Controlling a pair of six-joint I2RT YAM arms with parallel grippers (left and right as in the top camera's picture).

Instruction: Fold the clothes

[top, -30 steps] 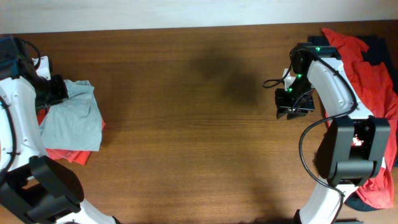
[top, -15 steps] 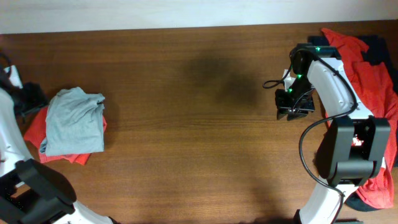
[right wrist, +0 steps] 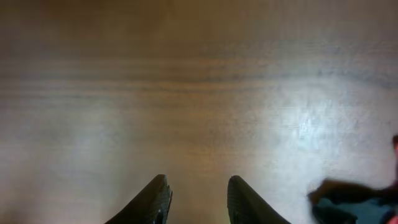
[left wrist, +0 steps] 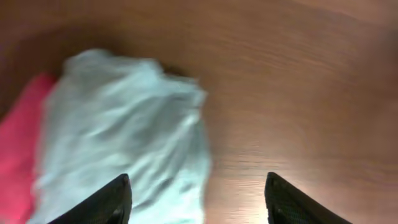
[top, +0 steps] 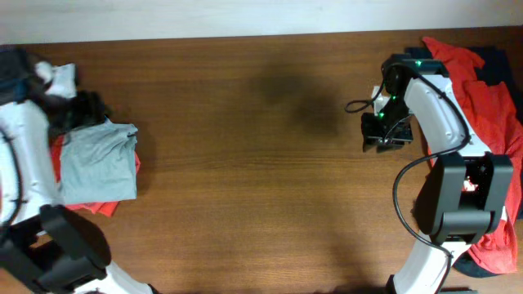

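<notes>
My right wrist feed showed the blurred brown wooden table [right wrist: 186, 93] filling the frame. Two dark fingers [right wrist: 155, 200] stood apart at the bottom edge, only wood between them. A dark blurred shape [right wrist: 339, 198] sat lower right, unidentifiable.

A grey garment [top: 98, 163] is seen folded into a rough rectangle at the left end of the wooden table [top: 245, 163], with its surface creased and its upper right corner slightly bunched. It is laid on top of a red garment [top: 91, 205], which is mostly covered and shows only along the left and right edges and below the lower edge. In the left wrist view, the grey garment [left wrist: 124, 137] is blurred, with the red garment [left wrist: 18, 137] at its left side. At the right end of the table, an unfolded pile of clothes [top: 490, 106] is heaped, made up of crumpled red cloth with a dark blue piece [top: 500, 62] at its top.
</notes>
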